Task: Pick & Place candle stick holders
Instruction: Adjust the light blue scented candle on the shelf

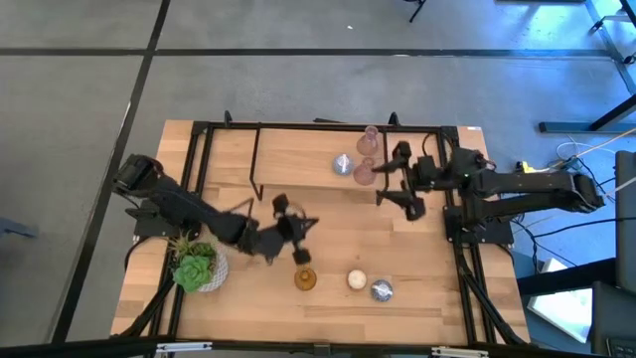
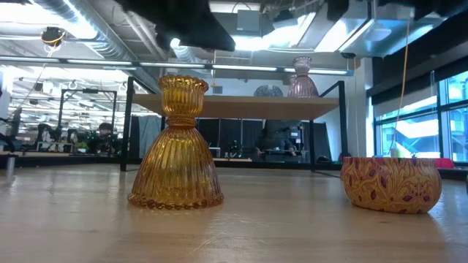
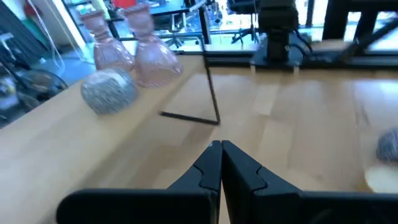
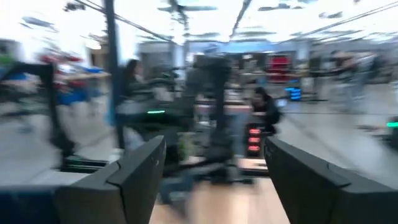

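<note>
Hovering with fingers spread, empty, beside two pink holders [image 1: 366,171] and a silvery one [image 1: 343,164] at the table's [image 1: 238,159] far side: right gripper [image 1: 396,184]. Pinched shut, empty, above the amber holder [image 1: 305,279], with cream [image 1: 357,279] and silvery [image 1: 382,290] holders near: left gripper [image 1: 298,231].

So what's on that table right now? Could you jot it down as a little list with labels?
near row: amber holder, cream-white holder, silvery holder
far group: two pink holders, one silvery holder
plant: green succulent in a white pot, near left corner
left gripper: shut, empty, just behind the amber holder
right gripper: open, empty, beside the far group
</note>
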